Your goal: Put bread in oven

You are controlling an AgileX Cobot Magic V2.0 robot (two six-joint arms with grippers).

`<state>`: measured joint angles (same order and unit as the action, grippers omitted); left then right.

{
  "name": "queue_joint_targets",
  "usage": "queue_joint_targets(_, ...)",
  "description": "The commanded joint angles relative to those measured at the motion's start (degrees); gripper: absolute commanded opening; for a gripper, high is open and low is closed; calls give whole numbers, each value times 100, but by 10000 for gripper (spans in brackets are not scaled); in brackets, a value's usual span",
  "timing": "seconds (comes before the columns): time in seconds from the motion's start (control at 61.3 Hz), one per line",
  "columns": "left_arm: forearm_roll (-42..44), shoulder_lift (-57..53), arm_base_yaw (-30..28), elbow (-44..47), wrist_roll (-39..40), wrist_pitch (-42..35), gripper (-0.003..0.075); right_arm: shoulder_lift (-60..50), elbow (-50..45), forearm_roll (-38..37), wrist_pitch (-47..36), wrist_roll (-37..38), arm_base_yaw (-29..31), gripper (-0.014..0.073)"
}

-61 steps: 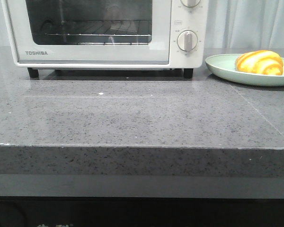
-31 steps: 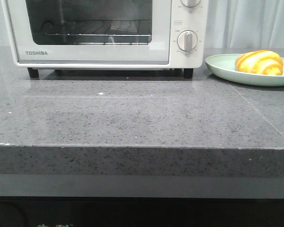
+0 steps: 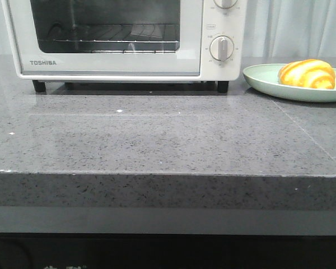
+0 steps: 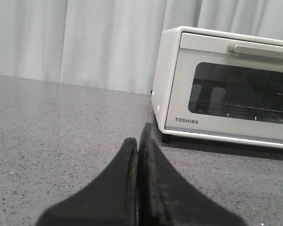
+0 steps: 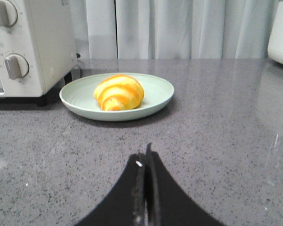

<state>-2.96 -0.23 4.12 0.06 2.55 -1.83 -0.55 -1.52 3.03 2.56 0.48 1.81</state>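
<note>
The bread [image 3: 306,74], a glossy yellow roll with orange-brown stripes, lies on a pale green plate [image 3: 263,80] at the back right of the counter; the right wrist view shows the bread [image 5: 119,92] too. The white TOSHIBA oven [image 3: 123,38] stands at the back left, door closed, wire rack visible through the glass. In the left wrist view the oven [image 4: 226,89] is ahead and to one side. My left gripper [image 4: 138,141] is shut with nothing in it, short of the oven. My right gripper [image 5: 145,157] is shut and empty, short of the plate [image 5: 158,96]. Neither gripper appears in the front view.
The grey speckled counter [image 3: 168,140] runs from the oven to its front edge [image 3: 168,175]. Two round knobs [image 5: 14,66] sit on the oven's side panel next to the plate. A white object [image 5: 280,33] stands at the far end of the counter. White curtains hang behind.
</note>
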Motion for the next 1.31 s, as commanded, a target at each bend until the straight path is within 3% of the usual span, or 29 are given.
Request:
queue_joint_targets(0.0,-54,-90,-7,-260,2,-287,-20,-132,264,57,-511,-48,22,-68)
queue_joint_targets(0.359,-31,698,-7,-2754,-1,1154,-20,325,2568,-187,953,-48,22,-68)
queue_joint_targets(0.685,-31,2619,-7,-5112,-363,2797,-20,2336,4915,-183,2843,-48,22,-68)
queue_joint_targets(0.832,-75,3366,-7,-5499,-363,3155,-20,3074,5335,-183,3188,-48,22,-68)
queue_joint_targets(1.289,-75,4655,-7,-5511,-363,3378,-20,4322,5331,-146,3628,-48,22,-57)
